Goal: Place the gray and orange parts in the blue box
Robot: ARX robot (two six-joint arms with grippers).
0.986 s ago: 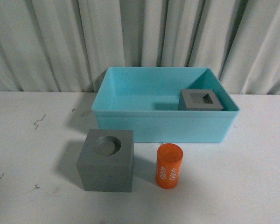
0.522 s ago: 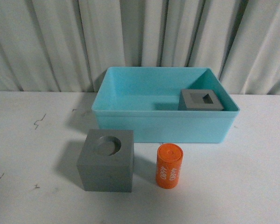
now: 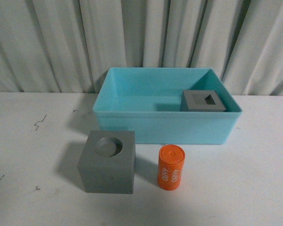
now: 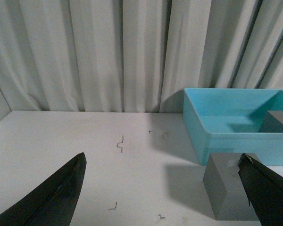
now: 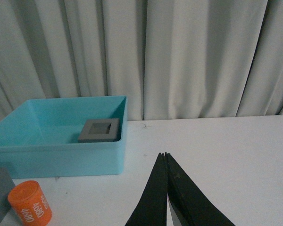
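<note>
My left pincer [image 4: 161,156] is spread wide, its two dark fingers [image 4: 56,193] far apart with nothing between them but bare table [image 3: 254,179]. It hangs above the tabletop and touches none of the parts. My right pincer [image 5: 164,155] is closed, its fingers pressed tip to tip with no gap I can see, and it holds nothing. It also hangs over bare table, well apart from the parts.

The blue box [image 3: 167,125] sits on the table toward the back, close to the pale curtain [image 3: 61,42]. One gray cube with a rectangular hole [image 3: 203,101] already lies inside the box, in its right part, near the right wall, with the hole facing up. The box's front wall hides the cube's lower part in the front view.

The gray cube with a round hollow [image 3: 107,162] stands on the table in front of the box's near wall, toward its left end, hollow facing up. The orange cylinder [image 3: 171,168] stands upright just beside that cube, on its right, with a narrow gap between them. White digits run along its side. Both are outside the box.

A few small dark marks [image 3: 39,123] dot the table left of the parts.
</note>
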